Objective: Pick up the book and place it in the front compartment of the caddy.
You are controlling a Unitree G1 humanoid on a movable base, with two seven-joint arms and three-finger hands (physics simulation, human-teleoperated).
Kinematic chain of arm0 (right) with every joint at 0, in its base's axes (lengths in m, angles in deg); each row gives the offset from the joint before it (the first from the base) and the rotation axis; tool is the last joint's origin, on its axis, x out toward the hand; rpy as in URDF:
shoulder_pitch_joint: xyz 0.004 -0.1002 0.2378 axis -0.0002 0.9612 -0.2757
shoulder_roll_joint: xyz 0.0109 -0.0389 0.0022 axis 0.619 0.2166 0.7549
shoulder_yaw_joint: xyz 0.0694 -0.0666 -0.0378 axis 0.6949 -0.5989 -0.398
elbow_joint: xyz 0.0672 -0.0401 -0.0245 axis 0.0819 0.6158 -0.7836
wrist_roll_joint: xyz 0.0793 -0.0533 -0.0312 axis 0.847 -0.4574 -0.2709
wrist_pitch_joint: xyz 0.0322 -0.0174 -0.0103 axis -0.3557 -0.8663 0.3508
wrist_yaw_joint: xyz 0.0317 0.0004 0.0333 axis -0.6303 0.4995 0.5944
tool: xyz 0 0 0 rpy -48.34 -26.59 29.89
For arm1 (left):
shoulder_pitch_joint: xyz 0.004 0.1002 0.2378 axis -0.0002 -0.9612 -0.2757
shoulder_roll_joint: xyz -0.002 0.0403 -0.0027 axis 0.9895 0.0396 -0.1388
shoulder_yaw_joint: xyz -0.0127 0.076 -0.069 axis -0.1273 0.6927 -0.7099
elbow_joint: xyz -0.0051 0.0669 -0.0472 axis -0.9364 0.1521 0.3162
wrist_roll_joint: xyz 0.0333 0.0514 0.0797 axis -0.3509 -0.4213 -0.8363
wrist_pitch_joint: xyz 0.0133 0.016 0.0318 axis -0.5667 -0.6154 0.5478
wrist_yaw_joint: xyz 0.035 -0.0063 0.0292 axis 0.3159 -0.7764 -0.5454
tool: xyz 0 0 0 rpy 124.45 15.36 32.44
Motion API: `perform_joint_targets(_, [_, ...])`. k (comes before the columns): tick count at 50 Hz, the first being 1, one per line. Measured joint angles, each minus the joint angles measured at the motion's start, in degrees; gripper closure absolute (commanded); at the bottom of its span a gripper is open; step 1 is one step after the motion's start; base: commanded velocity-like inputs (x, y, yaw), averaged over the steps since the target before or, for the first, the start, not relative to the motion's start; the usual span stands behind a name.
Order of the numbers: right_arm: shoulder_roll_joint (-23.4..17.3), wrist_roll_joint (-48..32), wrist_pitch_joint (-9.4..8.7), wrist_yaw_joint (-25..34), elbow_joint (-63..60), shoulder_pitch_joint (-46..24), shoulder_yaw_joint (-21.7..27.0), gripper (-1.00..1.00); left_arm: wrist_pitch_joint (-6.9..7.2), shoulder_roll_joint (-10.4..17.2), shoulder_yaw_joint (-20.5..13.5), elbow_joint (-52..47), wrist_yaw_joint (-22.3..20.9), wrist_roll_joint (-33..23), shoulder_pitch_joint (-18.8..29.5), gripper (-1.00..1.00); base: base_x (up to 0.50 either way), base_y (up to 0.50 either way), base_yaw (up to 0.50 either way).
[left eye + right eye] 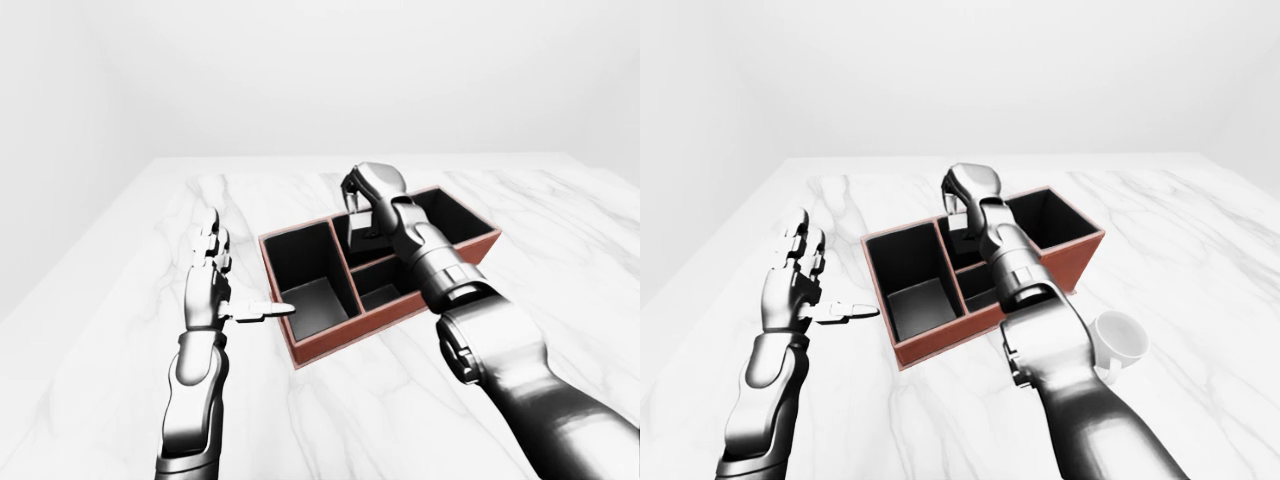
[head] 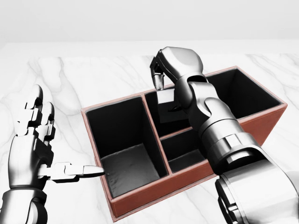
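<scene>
A red-brown caddy (image 2: 154,189) with black-lined compartments sits on a white marble table (image 2: 84,74), turned at an angle to the head view; everything here is placed relative to it. Closest to the viewer, past the caddy's lower right corner in the right-eye view, a white mug (image 1: 1118,340) stands on the marble, well apart from the caddy wall and partly hidden by the right forearm. To the lower left of the caddy in the head view, the left hand (image 2: 32,140) is held upright and open, its fingers spread and pointing up, with the thumb stretched sideways so that its tip lies at the caddy's left wall; whether it touches cannot be told. It holds nothing. The caddy has one large compartment on the left, a small one at the lower middle, another above that, and a long one on the right. The right arm reaches up across the small lower compartment. Farthest away, the right hand (image 2: 163,77) hovers over the upper middle compartment with its fingers curled downward around the top of the book (image 2: 166,105). This small dark book stands upright, its lower part down inside that upper middle compartment and its top just above the rim.
</scene>
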Motion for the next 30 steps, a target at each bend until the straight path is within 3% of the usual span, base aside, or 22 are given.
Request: perform_joint_targets(30, [0.8,-0.7,0.0,-1.6,1.4,-0.6,-0.3,1.0,0.0,0.0,-0.1,0.1,0.1,0.2,0.2,-1.0,0.0,0.0,0.0])
